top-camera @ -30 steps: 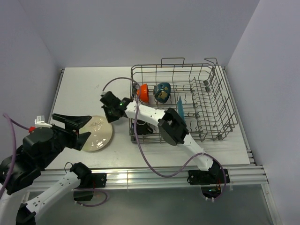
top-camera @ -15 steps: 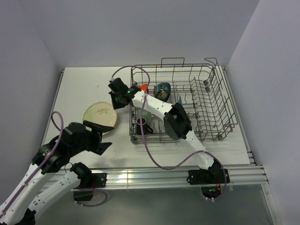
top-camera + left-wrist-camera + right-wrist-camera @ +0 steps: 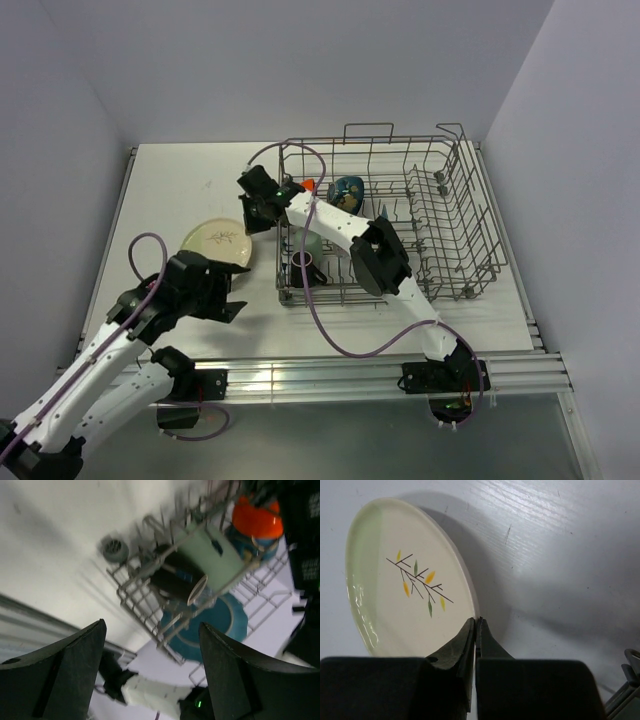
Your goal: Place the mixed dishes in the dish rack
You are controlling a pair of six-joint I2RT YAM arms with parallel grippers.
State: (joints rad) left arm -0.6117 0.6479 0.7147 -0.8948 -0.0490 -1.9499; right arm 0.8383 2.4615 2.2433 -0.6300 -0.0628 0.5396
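Working on the cream plate [image 3: 213,240], held by its rim in the right gripper above the white table [image 3: 170,180] at centre left of the overhead view, just beside the left wall of the dish rack [image 3: 470,230] and not yet in it. Reaching over the far half of the rack's left wall with the right gripper [image 3: 477,622], fingers [image 3: 461,647] pressed fully together, tips sitting right at the plate's rim on its upper-right side. Nipping that thin rim. Hanging at lower left with the left gripper [image 3: 240,290], jaws spread wide, holding nothing, pointing toward the rack.

Seeing already among the tines the orange bowl [image 3: 307,185] and blue bowl [image 3: 347,192] toward the upper-left end. Also the pale green mug [image 3: 212,560] and dark brown mug [image 3: 172,580] side by side in the near-left corner, and the teal scalloped plate [image 3: 225,630] on edge further in.

Judging this to be the plate-loading step, late in the task. Calling next for carrying the plate on, turning it on edge and lowering it between free tines, keeping clear of the mugs and the wire wall. Risking a slip of the glazed rim from so narrow a bite.
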